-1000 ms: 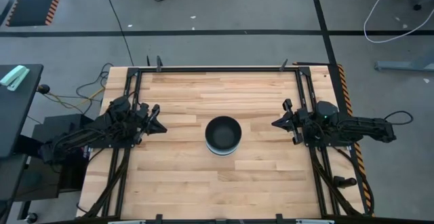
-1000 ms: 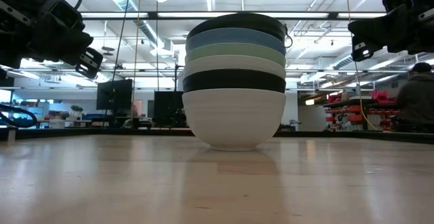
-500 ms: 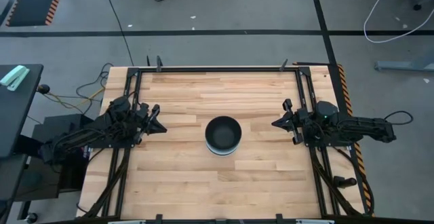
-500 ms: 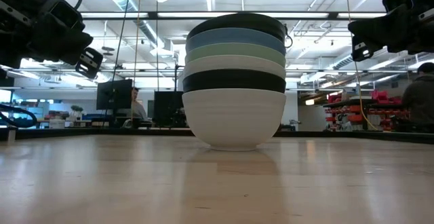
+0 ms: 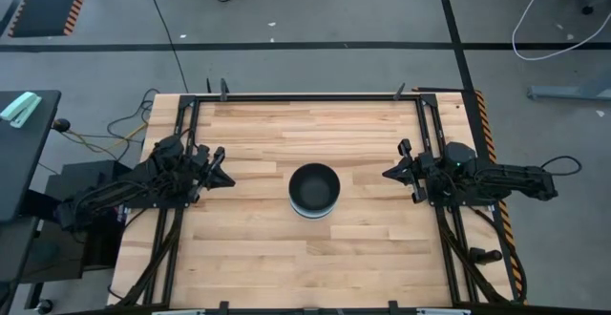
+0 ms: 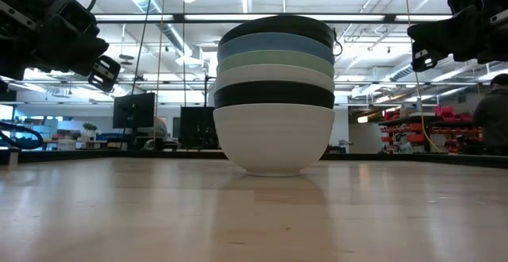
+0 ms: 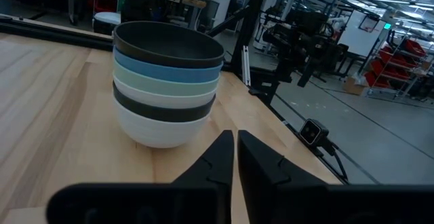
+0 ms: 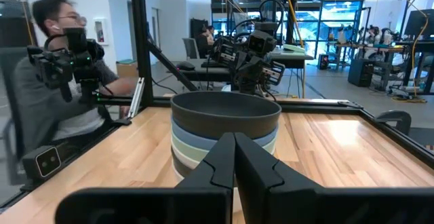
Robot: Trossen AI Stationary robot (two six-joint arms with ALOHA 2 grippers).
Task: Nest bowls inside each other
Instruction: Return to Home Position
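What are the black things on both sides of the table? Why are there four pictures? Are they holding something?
They are two robot arms. Each ends in a two-finger hand: the left hand and the right hand hang above the table's sides, shut, holding nothing. One picture looks straight down, one looks across from table height, and two come from cameras on the arms' wrists. In the middle stands a stack of bowls: six tucked inside each other, white at the bottom, then black, white, green, blue, and black on top.
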